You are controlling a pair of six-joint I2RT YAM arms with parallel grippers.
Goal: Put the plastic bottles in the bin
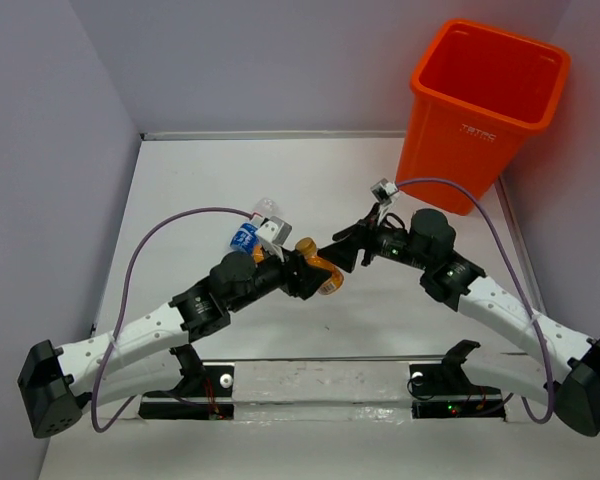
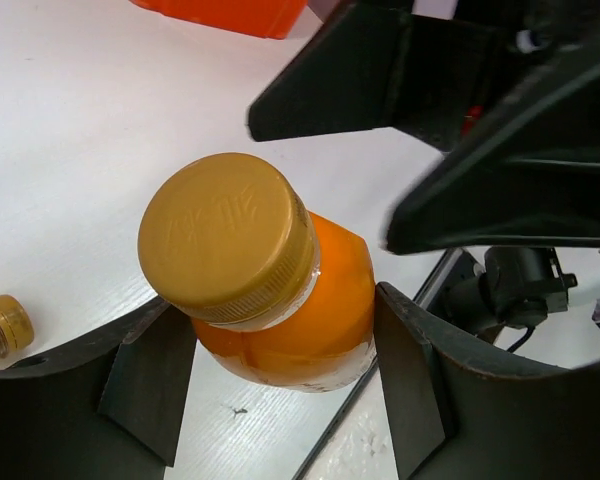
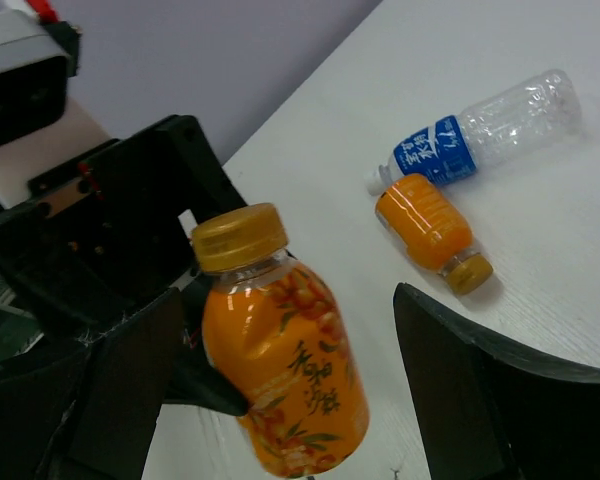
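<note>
My left gripper (image 1: 302,272) is shut on an orange bottle (image 1: 322,274) with a gold cap and holds it above the table; in the left wrist view the bottle (image 2: 280,300) sits between the fingers (image 2: 150,380). My right gripper (image 1: 344,250) is open, its jaws still short of this same bottle (image 3: 285,370). A second orange bottle (image 3: 428,222) and a clear bottle with a blue label (image 3: 480,135) lie side by side on the table. The tall orange bin (image 1: 485,95) stands at the far right.
The blue-label bottle (image 1: 247,236) lies partly under the left wrist. The second orange bottle's cap (image 2: 2,325) shows at the left edge of the left wrist view. Grey walls close in the white table (image 1: 280,170) on three sides.
</note>
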